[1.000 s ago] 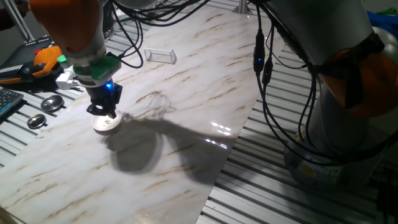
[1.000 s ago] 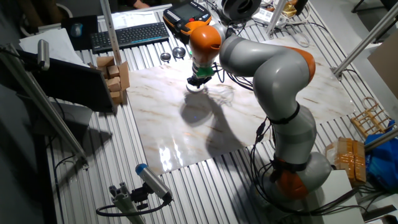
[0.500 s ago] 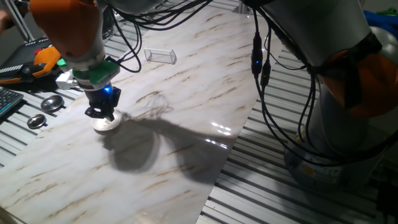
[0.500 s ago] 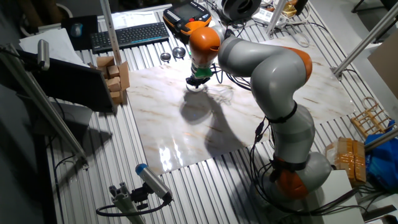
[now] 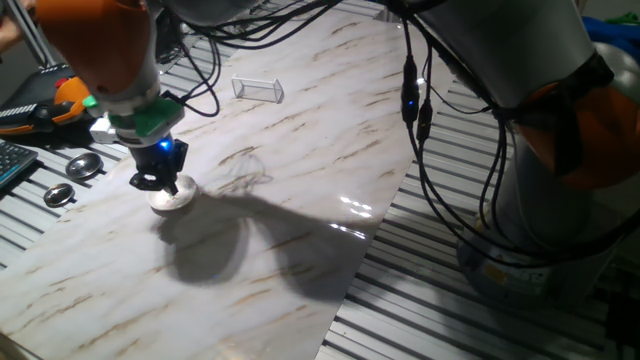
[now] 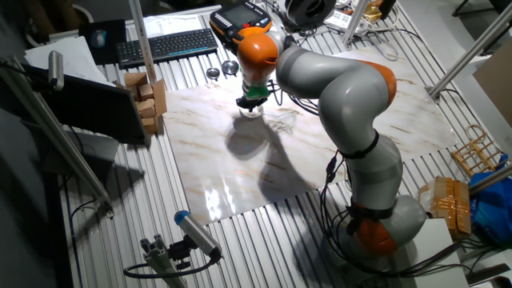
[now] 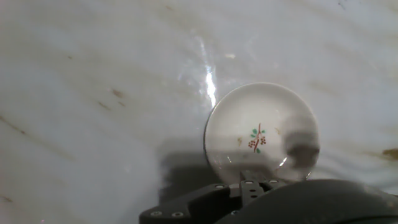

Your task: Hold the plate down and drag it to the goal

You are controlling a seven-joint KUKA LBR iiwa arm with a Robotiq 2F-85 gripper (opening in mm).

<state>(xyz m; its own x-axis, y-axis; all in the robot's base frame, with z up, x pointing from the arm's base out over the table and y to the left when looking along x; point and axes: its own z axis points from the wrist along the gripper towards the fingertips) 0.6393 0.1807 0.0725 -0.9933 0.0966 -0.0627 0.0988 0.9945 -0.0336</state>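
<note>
The plate (image 5: 173,198) is a small white round dish lying on the marble board (image 5: 300,180) near its left side. In the hand view the plate (image 7: 261,134) shows a small red and green sprig painted at its centre. My gripper (image 5: 164,186) stands upright above the plate with its fingers together, just over the near rim; the tips (image 7: 249,180) meet at the plate's lower edge. From the other fixed view the gripper (image 6: 250,105) hides most of the plate (image 6: 250,113). The goal (image 5: 258,89) is a clear plastic bracket further back on the board, well apart from the plate.
Two grey metal discs (image 5: 84,166) (image 5: 59,195) lie on the slatted table left of the board. An orange pendant (image 5: 72,93) and a keyboard (image 6: 164,45) lie behind them. Cardboard boxes (image 6: 147,97) stand at the board's left corner. Black cables (image 5: 420,110) hang over the right side.
The gripper has moved slightly to the left above the board. The goal has not moved.
</note>
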